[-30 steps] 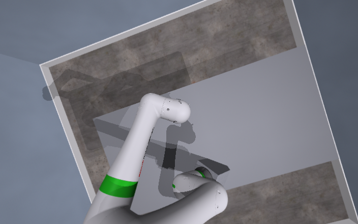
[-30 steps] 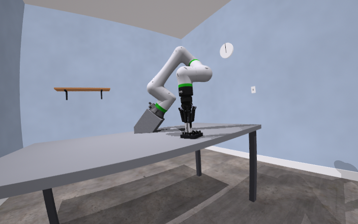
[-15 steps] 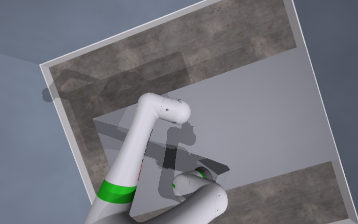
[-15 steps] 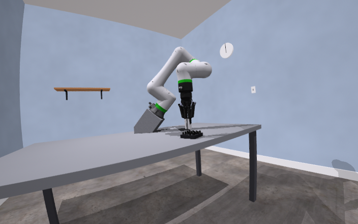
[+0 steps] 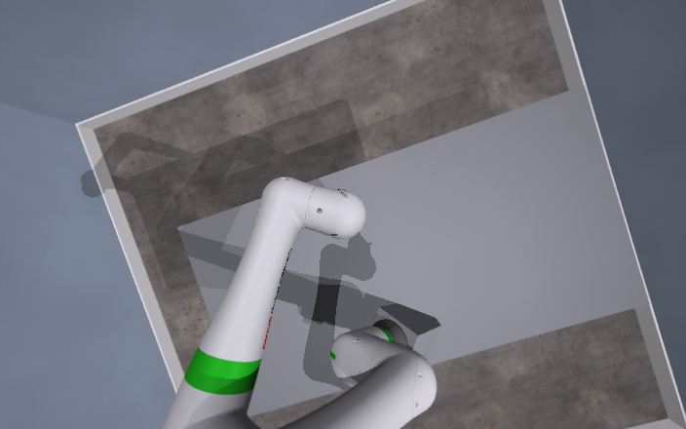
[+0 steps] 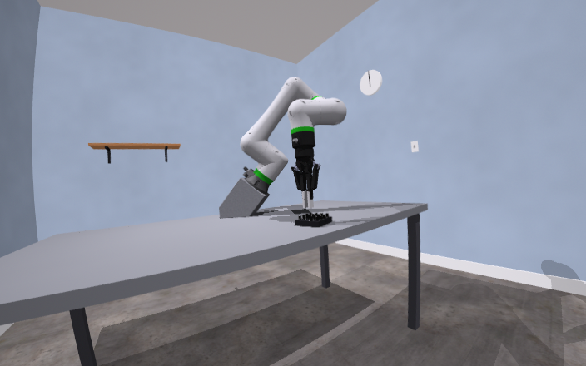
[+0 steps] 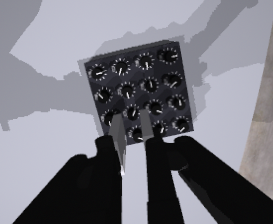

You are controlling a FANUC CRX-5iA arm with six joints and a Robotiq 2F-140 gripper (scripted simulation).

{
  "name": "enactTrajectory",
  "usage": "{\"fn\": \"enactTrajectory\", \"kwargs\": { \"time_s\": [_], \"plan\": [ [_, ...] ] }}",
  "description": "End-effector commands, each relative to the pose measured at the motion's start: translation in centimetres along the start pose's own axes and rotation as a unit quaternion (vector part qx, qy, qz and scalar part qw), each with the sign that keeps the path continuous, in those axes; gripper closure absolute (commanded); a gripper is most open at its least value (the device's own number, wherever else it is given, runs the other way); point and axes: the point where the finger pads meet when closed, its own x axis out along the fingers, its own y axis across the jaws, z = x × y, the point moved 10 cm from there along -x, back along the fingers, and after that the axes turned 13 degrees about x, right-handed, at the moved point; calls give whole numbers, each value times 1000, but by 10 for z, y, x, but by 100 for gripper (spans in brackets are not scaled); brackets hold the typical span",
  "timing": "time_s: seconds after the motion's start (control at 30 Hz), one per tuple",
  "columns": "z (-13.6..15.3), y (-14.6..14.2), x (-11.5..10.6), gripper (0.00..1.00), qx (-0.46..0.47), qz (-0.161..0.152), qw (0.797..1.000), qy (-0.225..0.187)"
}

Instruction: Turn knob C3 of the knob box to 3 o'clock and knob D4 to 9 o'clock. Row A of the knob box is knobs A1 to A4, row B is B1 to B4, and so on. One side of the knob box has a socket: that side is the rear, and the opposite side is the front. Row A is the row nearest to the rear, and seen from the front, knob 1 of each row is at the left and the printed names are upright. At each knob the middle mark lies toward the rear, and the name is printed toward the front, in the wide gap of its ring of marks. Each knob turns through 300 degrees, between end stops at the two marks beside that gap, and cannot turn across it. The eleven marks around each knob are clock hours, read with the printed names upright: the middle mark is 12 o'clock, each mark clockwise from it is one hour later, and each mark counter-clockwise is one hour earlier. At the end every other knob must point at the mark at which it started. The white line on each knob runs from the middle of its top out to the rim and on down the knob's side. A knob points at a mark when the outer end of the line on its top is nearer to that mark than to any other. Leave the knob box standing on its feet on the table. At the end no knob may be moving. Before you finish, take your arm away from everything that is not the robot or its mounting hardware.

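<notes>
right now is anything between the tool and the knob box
Nothing visible. The tool hangs just above the knob box, its slightly parted fingers over the near rows, holding nothing. The knobs straight beneath the fingers are hidden.

The knob box [image 7: 139,96] is a small, flat, black square unit standing level on the grey desk [image 6: 158,245], near the far end and just in front of the arm's base. From the room side it shows as a low dark slab [image 6: 313,220] with short studs rising from its top. Looking down along the wrist, its face carries sixteen round black knobs in a four-by-four grid, each ringed with pale tick marks and crossed by a thin white line. The box sits slightly skewed in that view. The printed names are too small to read.
</notes>
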Motion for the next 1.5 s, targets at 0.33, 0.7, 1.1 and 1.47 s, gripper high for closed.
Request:
{"fn": "enactTrajectory", "kwargs": {
  "time_s": [0.33, 0.7, 1.1, 1.47],
  "plan": [
    [0, 0, -1, 88, -48, 0, 999, 0],
    [0, 0, -6, 88, -247, 0, 969, 0],
    [0, 0, -11, 88, -419, 0, 908, 0],
    [0, 0, -14, 88, -544, 0, 839, 0]
  ]
}}
